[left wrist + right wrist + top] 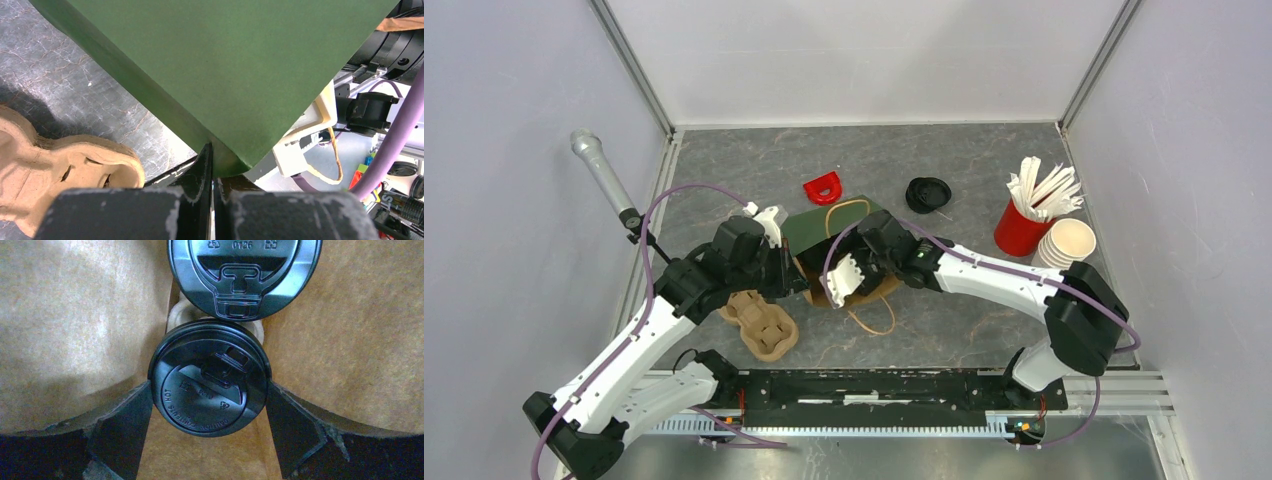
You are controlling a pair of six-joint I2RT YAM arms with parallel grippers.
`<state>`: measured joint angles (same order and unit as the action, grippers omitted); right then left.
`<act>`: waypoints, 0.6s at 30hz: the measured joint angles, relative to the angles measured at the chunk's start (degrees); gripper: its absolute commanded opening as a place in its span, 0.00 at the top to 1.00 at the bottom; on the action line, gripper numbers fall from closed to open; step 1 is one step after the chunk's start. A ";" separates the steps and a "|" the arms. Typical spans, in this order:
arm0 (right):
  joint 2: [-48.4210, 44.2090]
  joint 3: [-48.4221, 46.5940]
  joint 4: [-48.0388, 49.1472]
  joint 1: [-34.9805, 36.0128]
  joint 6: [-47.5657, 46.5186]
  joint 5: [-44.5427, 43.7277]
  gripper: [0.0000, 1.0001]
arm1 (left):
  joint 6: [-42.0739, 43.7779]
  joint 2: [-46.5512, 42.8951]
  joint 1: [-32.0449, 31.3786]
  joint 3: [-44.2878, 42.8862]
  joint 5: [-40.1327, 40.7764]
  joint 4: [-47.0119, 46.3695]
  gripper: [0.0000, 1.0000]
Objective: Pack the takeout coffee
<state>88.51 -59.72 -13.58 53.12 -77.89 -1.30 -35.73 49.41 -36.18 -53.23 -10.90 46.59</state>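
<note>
Cup tray point(764, 325): one, moulded tan pulp, lumpy, on the grey marbled worktop point(984, 160).
Left gripper point(212, 160): clamped shut on the matte green edge of the paper bag point(225, 60).
Right gripper point(209, 392): inside the bag, jaws wide, tips at the nearer lid's rim; whether it gripped could not be told.
Coffee: two cups in the bag's brown inside, showing only glossy round black lids. These were the nearer lid point(210, 385) and the farther lid point(244, 275), embossed "0126".
Far side: one loose black lid point(927, 194); one red cup point(1021, 232) of white sticks.
</note>
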 measured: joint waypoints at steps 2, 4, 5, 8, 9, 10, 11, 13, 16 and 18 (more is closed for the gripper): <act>-0.31 0.00 -0.74 0.00 -0.02 0.17 0.12 | 0.00 0.00 0.00 -0.07 0.00 0.00 0.98; -0.50 0.00 -1.51 0.00 -0.04 0.63 0.11 | 0.00 0.00 0.00 -0.07 0.00 0.02 0.98; -0.55 0.00 -1.90 0.00 -0.04 0.90 0.10 | 0.00 0.00 0.00 -0.07 0.00 0.00 0.98; -0.70 -0.02 -2.54 0.11 -0.04 1.36 0.09 | 0.00 0.04 0.00 -0.07 0.00 0.02 0.98; -0.79 -0.02 -2.78 0.13 -0.02 1.38 0.09 | 0.00 0.07 0.00 -0.07 0.00 0.00 0.98; -0.87 -0.02 -3.08 0.20 -0.02 1.42 0.09 | 0.00 0.11 0.00 -0.07 0.00 0.02 0.98; -0.94 -0.02 -3.32 0.33 -0.02 1.44 0.09 | 0.00 0.15 0.00 -0.09 0.00 0.02 0.98; -1.09 -0.02 -3.69 0.39 0.00 1.42 0.09 | 0.00 0.33 0.00 -0.20 0.00 0.07 0.98; -1.46 -0.02 -4.00 0.50 0.07 1.33 0.10 | 0.00 0.59 0.00 -0.44 -0.02 0.02 0.98; -1.70 -0.02 -3.96 0.50 0.17 1.29 0.10 | 0.00 0.68 0.00 -0.50 0.00 0.04 0.98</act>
<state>86.80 -59.75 -17.54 53.63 -77.71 -0.01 -35.73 50.09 -36.18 -53.74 -10.90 46.63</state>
